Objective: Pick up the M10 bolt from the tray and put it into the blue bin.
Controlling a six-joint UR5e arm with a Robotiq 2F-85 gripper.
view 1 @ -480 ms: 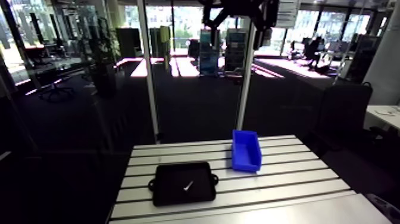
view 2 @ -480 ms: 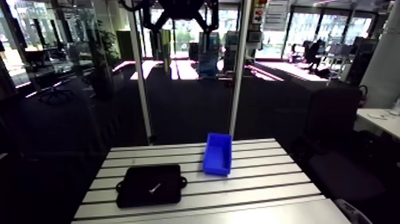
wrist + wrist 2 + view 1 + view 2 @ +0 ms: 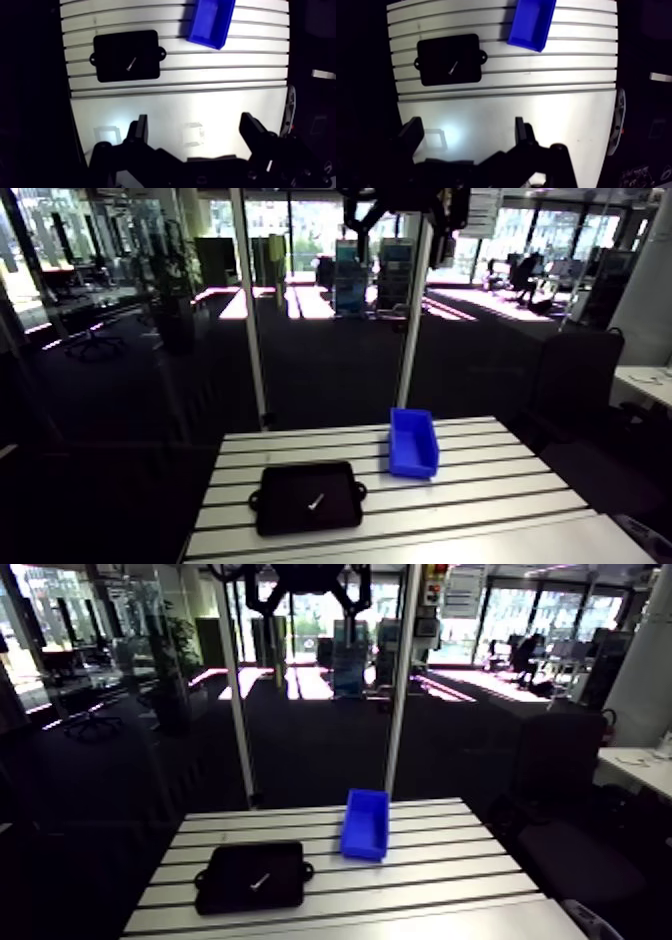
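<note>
- Black tray (image 3: pixel 111 62) flat on the worktop (image 3: pixel 200 97), holding one M10 bolt (image 3: pixel 131 63) near its middle.
- Blue bin (image 3: pixel 206 40) beside the tray, apart from it, showing only blue inside.
- Bolt small, slim, silvery, lying aslant.
- Gripper (image 3: pixel 195 120) high above the worktop, fingers spread wide, grasping nothing.

A table (image 3: pixel 480 491) of pale aluminium is shown, its top divided by dark slots that run from side to side. Along the edge nearest the arm, the slotted part gives way to a smooth sheet (image 3: pixel 220 107) without slots. Two things are set directly on the slotted part. A black tray (image 3: pixel 285 488), flat and rectangular with a small lug at each short end, is laid square to the slots. A blue bin (image 3: pixel 412 465), open at the top, is placed near the tray but apart from it, closer to the table's far edge, with its long side laid across the slots.
</note>
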